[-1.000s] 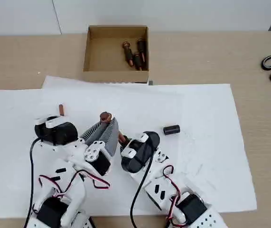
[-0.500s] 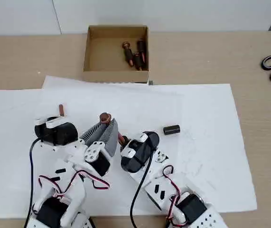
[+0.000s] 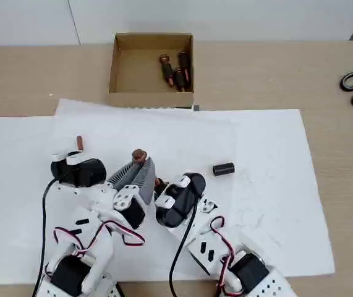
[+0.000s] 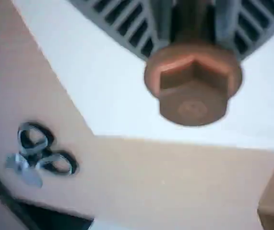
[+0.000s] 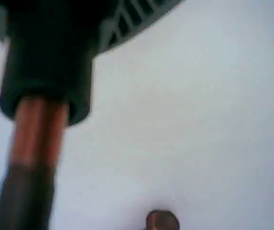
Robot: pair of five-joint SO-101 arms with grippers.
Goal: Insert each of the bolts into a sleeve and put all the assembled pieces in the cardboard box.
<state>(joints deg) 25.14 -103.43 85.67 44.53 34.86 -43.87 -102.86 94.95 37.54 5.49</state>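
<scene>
Both arms crouch low by the bench's near edge, wrists angled toward each other. The left claw (image 3: 138, 165) clamps a bolt (image 3: 139, 154). The right claw (image 3: 159, 185) clamps a sleeve (image 5: 45, 72).

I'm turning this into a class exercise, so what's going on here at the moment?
The left fingers grip a copper bolt by its shank, head pointing outward. The right fingers hold a black sleeve with a copper shaft sticking out of it. On the paper, a spare sleeve lies loose and another bolt stands upright. Some assembled pieces already lie in the box.
</scene>
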